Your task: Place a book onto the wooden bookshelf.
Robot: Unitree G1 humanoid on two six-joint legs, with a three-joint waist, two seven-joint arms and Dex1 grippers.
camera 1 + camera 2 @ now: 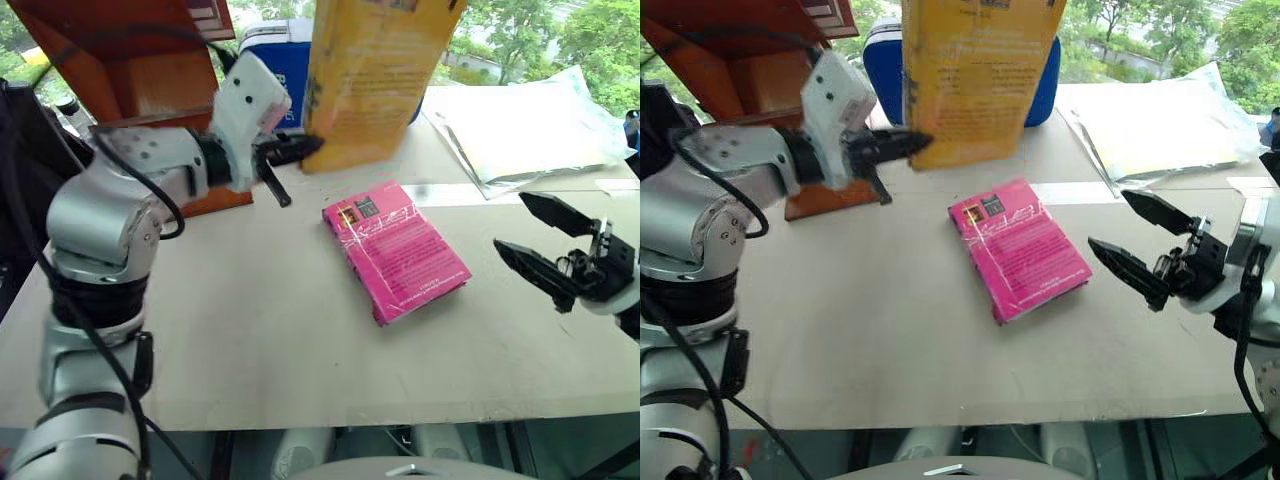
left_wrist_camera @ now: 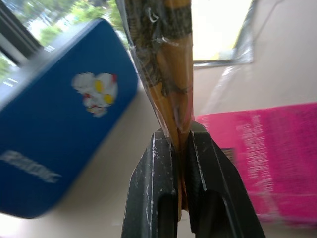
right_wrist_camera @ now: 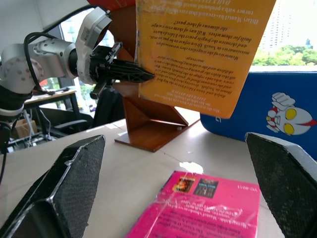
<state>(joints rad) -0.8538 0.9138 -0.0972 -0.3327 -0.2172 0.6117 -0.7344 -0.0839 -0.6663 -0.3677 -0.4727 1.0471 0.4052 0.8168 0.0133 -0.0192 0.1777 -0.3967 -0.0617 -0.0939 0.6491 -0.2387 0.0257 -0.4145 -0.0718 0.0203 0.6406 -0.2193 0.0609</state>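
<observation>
A pale beige flat tabletop [image 1: 250, 330] carries everything. A smaller magenta-pink book in shiny wrap [image 1: 396, 250] lies flat near the middle, cover up. At the far left stands the slanted reddish-brown polished wooden bookshelf [image 1: 130, 70] — its base rests on the tabletop. Just beside it a blue zip case with a cartoon figure [image 3: 277, 111] stands, and translucent plastic sleeves holding pale sheets [image 1: 530, 125] lie at the far right.

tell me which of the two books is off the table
The yellow-orange book, held upright in the air by the left gripper. The smaller pink book lies flat on the table.
</observation>
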